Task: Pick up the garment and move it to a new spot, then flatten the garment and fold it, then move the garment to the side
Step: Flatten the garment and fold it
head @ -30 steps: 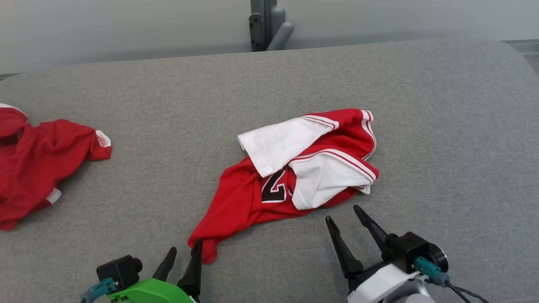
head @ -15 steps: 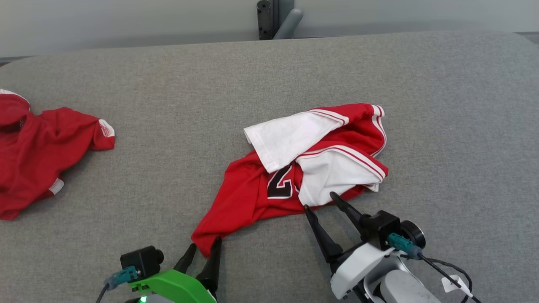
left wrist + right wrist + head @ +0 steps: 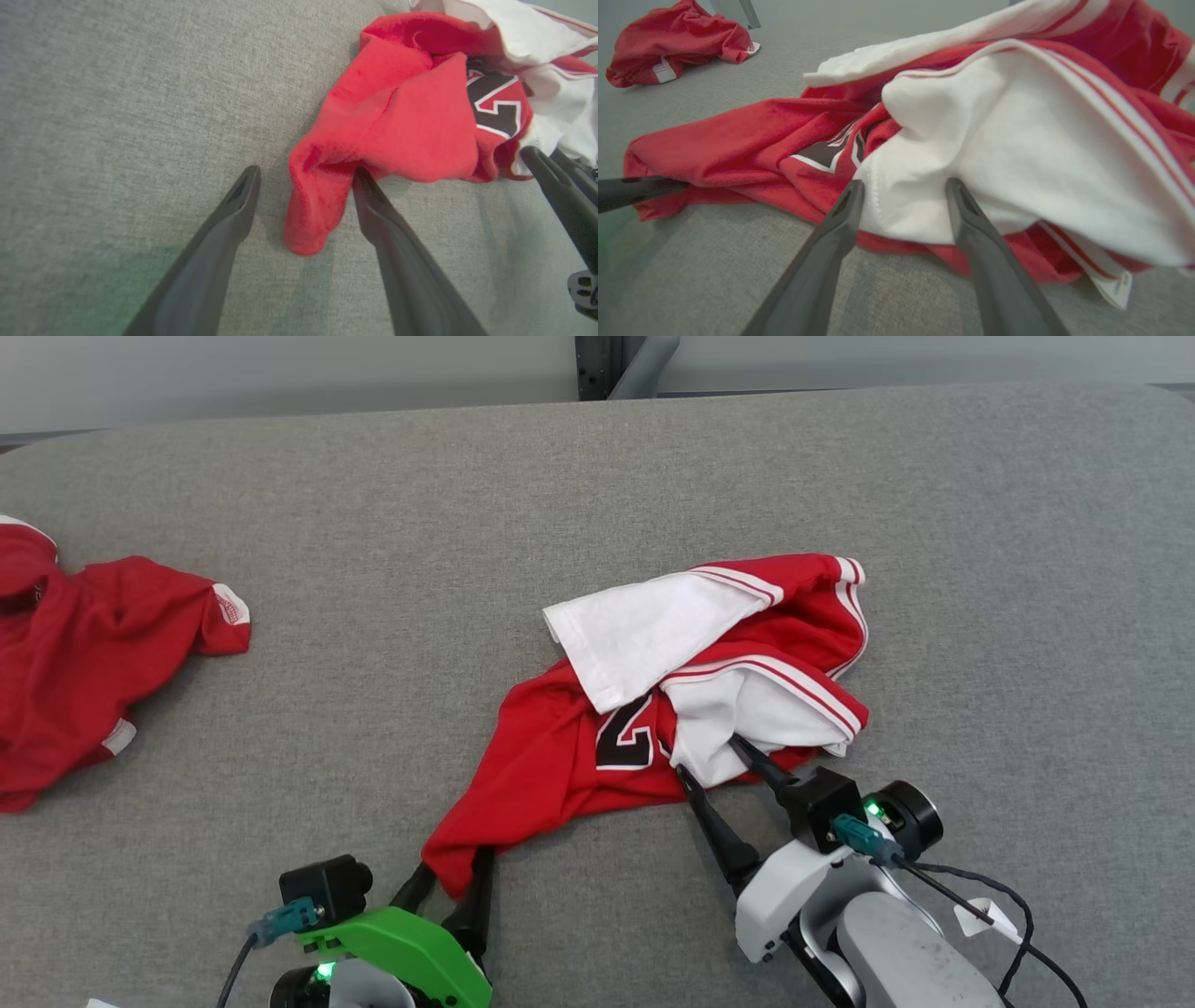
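A broad grey upholstered surface (image 3: 373,523) runs from the near edge to a pale wall (image 3: 280,373) at the far side, where a dark metal post (image 3: 607,359) stands behind the middle; the weave is plain and even. At the far left lies a second red garment (image 3: 84,653), crumpled, with white cuff bands, well apart from the work.

The garment (image 3: 560,756) lies a little right of centre, in the near half of the surface. It is a red jersey, loosely bunched, with a black numeral (image 3: 624,742) edged in white; two white panels trimmed with red stripes are folded over its right part, and a long red corner trails toward the near left. A small white tag (image 3: 1115,284) hangs at its near right hem.

The right gripper (image 3: 707,756) reaches in from the near right, fingers spread; in the right wrist view its tips stand either side of the lower white fold, touching the cloth but not pinching it. The left gripper (image 3: 455,866), on a green mount, sits at the near left with fingers also spread wide; the trailing red corner lies between them, the right-hand tip against the fabric's edge, the left-hand tip on bare grey; nothing is clamped.
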Controlling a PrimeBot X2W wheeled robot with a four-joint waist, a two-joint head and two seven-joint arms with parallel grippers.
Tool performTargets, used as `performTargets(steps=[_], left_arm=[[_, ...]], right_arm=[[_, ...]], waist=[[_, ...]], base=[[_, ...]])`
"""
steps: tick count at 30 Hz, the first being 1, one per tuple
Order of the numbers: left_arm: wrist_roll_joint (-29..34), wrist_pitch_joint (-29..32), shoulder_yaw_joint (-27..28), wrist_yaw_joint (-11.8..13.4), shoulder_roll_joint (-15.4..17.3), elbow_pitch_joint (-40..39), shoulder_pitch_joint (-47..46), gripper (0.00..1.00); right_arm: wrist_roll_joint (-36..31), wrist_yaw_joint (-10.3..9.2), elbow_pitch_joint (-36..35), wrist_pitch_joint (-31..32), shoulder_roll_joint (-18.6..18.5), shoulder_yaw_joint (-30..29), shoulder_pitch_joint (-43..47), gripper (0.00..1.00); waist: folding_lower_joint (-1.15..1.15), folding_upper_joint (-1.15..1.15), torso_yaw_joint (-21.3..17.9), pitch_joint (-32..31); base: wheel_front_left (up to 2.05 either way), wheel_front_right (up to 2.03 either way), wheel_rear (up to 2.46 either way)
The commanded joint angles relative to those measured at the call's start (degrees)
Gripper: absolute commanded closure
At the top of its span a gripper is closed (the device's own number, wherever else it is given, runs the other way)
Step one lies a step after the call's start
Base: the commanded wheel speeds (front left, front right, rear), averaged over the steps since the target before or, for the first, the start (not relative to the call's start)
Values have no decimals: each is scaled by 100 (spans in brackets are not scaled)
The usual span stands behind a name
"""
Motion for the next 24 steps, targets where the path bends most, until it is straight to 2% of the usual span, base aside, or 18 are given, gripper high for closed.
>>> performTargets(steps=[1, 2, 3, 5, 8, 9, 16, 21, 24], left_arm=[[96, 27, -33, 24, -9, 108, -88, 0], [78, 30, -35, 9, -25, 146, -106, 0], [61, 33, -33, -17, -35, 180, -117, 0], [17, 49, -31, -60, -44, 253, -126, 3], [-30, 42, -23, -142, -46, 304, -108, 97], [-39, 29, -13, -170, -40, 314, -93, 100], [-102, -64, 137, -267, 91, 220, 10, 100], [-134, -180, 327, -175, 328, -71, 175, 100], [-122, -152, 335, -137, 443, -248, 258, 100]], right_arm=[[-24, -2, 54, 4, -22, 8, -99, 67], [-25, -2, 81, 3, -22, 18, -113, 80], [-20, -2, 107, 0, -21, 30, -131, 99], [20, -2, 140, -11, -23, 50, -160, 100], [87, -2, 113, -38, -24, -23, -159, 100], [98, -2, 78, -42, -22, -51, -139, 100], [121, -2, -633, -41, -22, -643, 317, 100], [-181, -2, -1456, 283, -27, -1396, 808, 100], [-166, -2, -1704, 452, -56, -1680, 985, 100]], waist=[[0, 26, -10, 29], [0, 26, -16, 40], [0, 26, -22, 49], [0, 26, -38, 58], [0, 26, -76, 54], [0, 26, -92, 49], [0, 26, -214, -70], [0, 26, -396, -177], [0, 26, -480, -213]], base=[[0, 0, 0], [0, 0, 0], [0, 0, 0], [0, 0, 0], [0, 0, 0], [0, 0, 0], [0, 0, 0], [0, 0, 0], [0, 0, 0]])
